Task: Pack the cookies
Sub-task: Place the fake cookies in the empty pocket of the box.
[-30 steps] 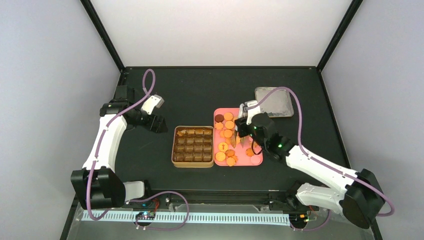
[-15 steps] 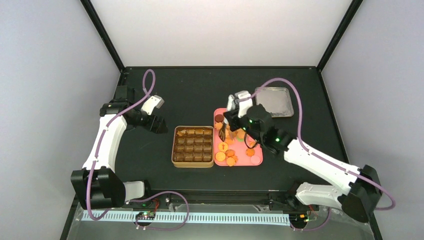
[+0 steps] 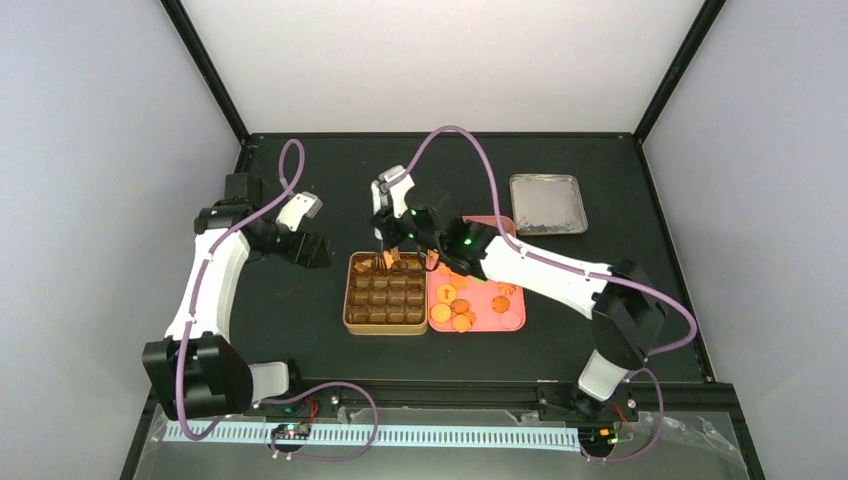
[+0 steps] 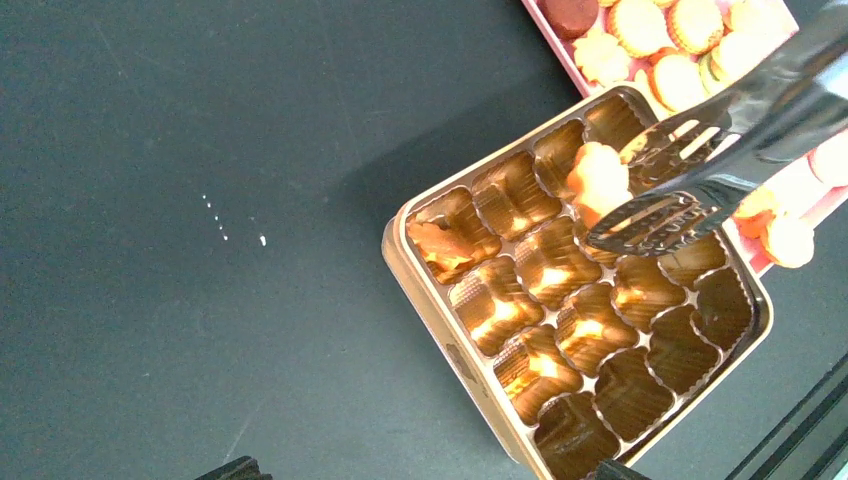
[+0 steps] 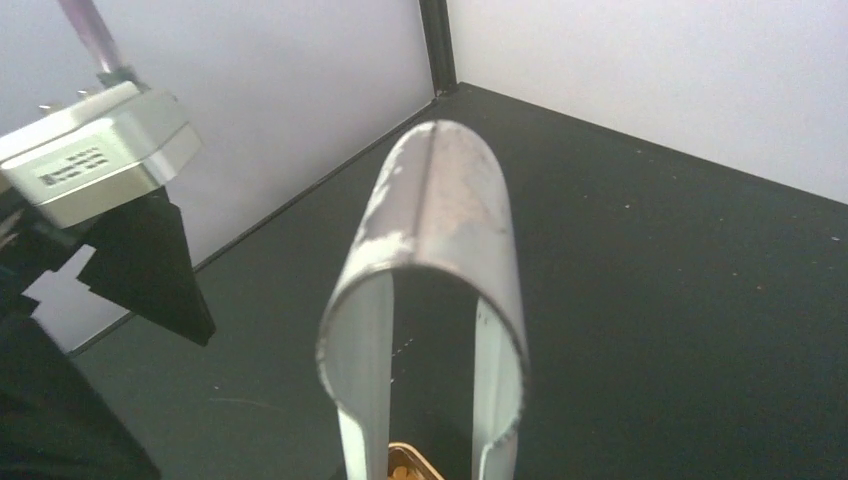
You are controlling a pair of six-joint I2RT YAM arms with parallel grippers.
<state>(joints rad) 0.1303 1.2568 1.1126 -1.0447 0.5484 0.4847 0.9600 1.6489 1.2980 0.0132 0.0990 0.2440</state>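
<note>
The cookies lie loose on a pink tray to the right of a gold tin with brown compartments. My right gripper is shut on metal tongs, whose tips pinch one orange cookie above the tin's far row. Another cookie sits in the tin's far-left corner compartment. The right wrist view shows the tongs' bent end and a corner of the tin. My left gripper hovers open left of the tin, holding nothing.
A flat metal lid lies at the back right of the black table. The right arm stretches across the pink tray's far half. More cookies show at the top of the left wrist view. Black frame posts rise at the back corners.
My right arm has swung left from the pink tray to the tin's far row, carrying the tongs and a cookie. The left arm has barely moved.
</note>
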